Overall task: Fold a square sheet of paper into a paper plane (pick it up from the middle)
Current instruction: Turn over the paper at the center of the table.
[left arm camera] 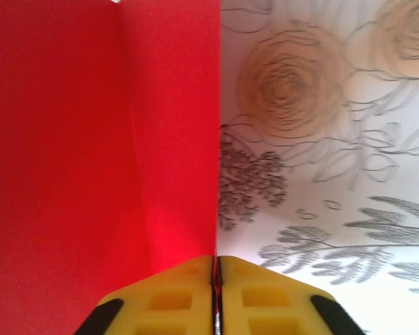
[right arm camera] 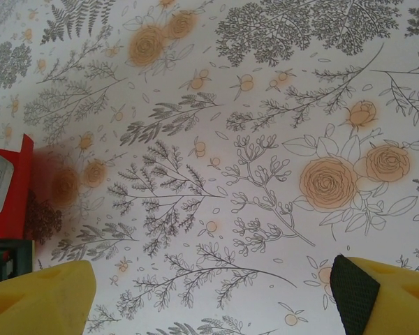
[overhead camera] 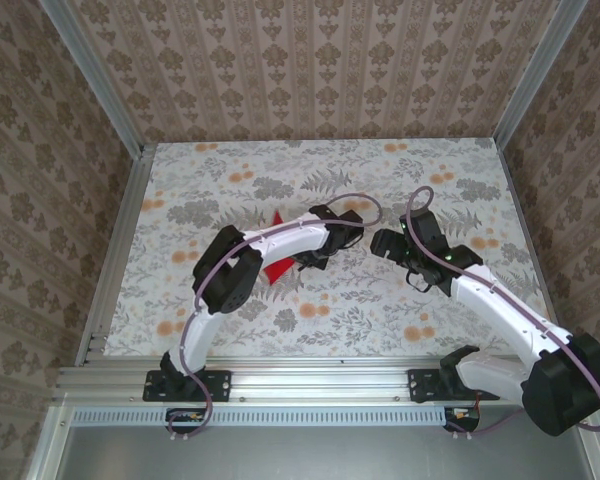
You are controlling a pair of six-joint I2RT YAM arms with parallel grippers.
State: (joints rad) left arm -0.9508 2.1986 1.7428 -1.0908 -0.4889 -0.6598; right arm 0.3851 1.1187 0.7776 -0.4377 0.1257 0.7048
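- The thin bright red square sheet of paper lies left of the middle of the floral-printed tabletop, mostly hidden under the white left arm.
- The left gripper has its yellow fingers drawn narrow, with a hairline slit between them. The sheet's straight free edge runs right into that slit, so I judge that it pinches the paper at the edge.
- In the left wrist view that edge and a crease beside it run straight away from the fingertips. The sheet spreads to one side of the fingers and bare table lies on the other.
- The right gripper stands wide apart and holds nothing. It hovers over bare table, with the red sheet off at the left margin of its view.
- The left arm is the nearer. Any fold probably turns on this pinched edge.
- The sheet sits well inside the metal frame rails, with open table around it.
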